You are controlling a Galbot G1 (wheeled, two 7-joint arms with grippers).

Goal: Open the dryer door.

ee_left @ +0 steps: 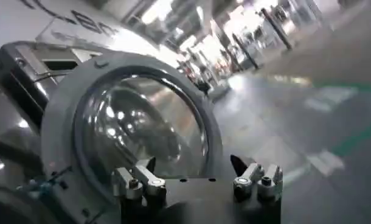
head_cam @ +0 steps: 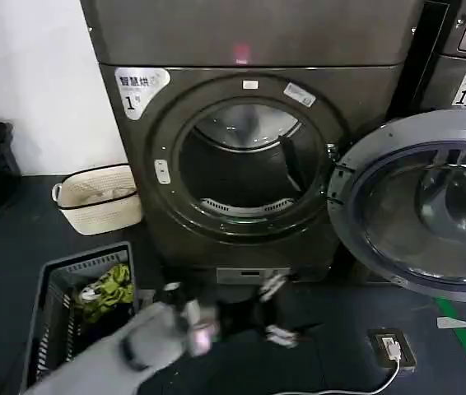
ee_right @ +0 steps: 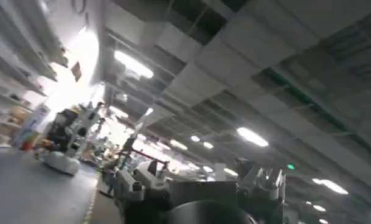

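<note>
The dryer door (head_cam: pixel 418 206) hangs wide open at three o'clock, so the job looks done; the left end effector (head_cam: pixel 274 311) is spread and holds nothing

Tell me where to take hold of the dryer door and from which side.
Grip the dryer door at its free rim edge, probably from the front. It stands swung wide, hinged beside the drum opening; its domed glass gives no hold, while the thick rim does.

The dryer door (head_cam: pixel 418 206) stands swung open right of the drum opening (head_cam: pixel 241 160); a basket (head_cam: pixel 99 197) and crate (head_cam: pixel 81 309) sit on the floor left.
</note>
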